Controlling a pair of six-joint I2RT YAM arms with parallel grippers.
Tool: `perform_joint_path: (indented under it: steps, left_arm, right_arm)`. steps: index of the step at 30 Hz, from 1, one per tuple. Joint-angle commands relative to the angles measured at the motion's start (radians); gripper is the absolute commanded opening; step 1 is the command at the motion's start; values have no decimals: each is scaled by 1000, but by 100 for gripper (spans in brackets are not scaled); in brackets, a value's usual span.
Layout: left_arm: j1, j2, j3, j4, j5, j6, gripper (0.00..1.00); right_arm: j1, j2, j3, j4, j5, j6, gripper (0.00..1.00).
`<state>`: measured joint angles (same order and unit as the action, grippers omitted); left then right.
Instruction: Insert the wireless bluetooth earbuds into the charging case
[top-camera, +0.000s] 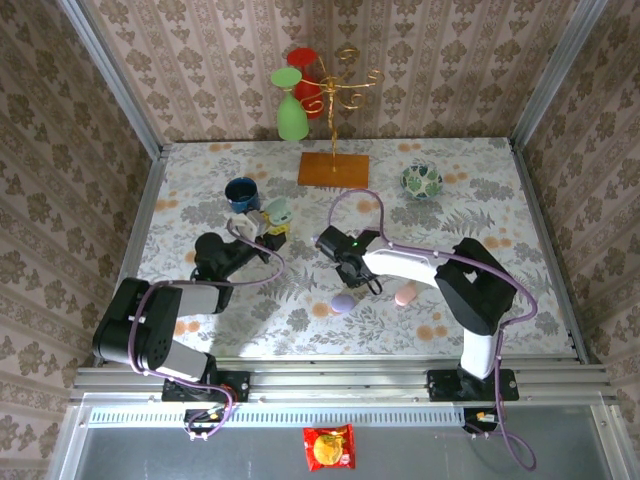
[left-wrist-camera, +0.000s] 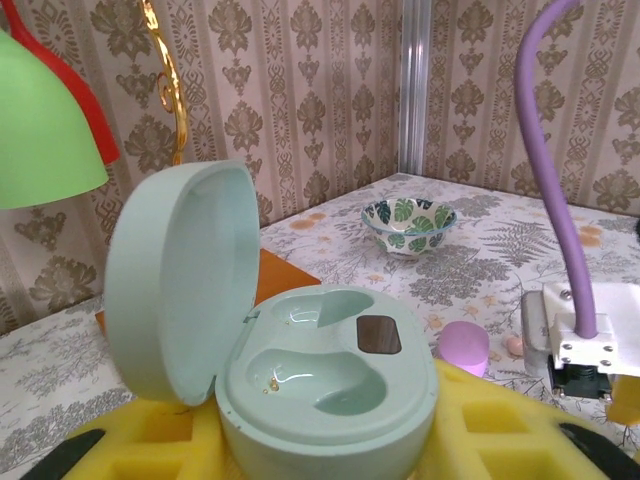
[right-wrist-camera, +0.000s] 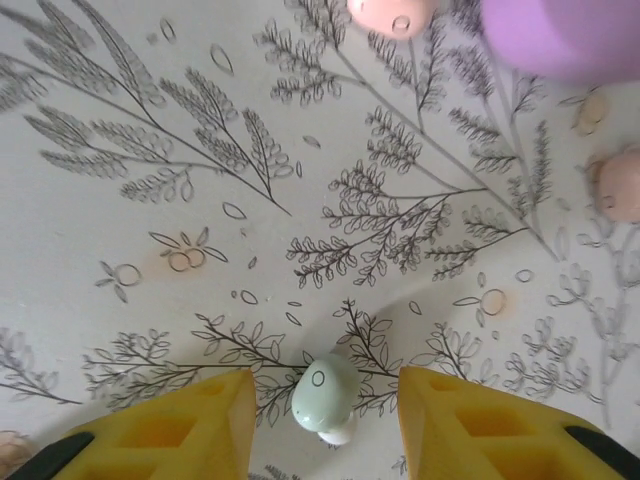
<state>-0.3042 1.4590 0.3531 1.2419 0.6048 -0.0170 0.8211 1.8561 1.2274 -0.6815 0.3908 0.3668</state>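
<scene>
We are looking over the table (top-camera: 480, 200), where the left pincer (left-wrist-camera: 325, 450) is clenching the open mint case (left-wrist-camera: 330, 400), its lid (left-wrist-camera: 175, 280) tilted back and both wells (left-wrist-camera: 318, 378) bare. The right pincer (right-wrist-camera: 318, 385) is hanging released just above the table, pads (right-wrist-camera: 180, 430) apart. A mint earbud (right-wrist-camera: 326, 398) is lying squarely between those pads, touching neither, its long axis crosswise to their closing line, white tip toward the wrist. We are judging the right arm nearer for the grasp. The case is sitting off to that pincer's left, farther out.
</scene>
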Motion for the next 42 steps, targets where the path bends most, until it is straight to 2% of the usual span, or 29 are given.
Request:
perform_joint_path:
  steps: [1,5,9,22,42]
  left_arm:
    - [12,-29,-15,16,-2,19,37]
    - [22,-35,-19,16,-2,18,37]
    - [29,-42,-22,11,-4,17,37]
    - [33,-29,-17,3,4,12,37]
    - [30,-8,-13,17,22,7,37]
  right_arm:
    - [36,59,60,-119,167,108,44]
    - [63,102,92,-168,242,157,44]
    - [67,119,98,-177,264,161,43]
    - [69,182,102,-164,235,141,40]
    - [65,170,90,-183,247,128,19]
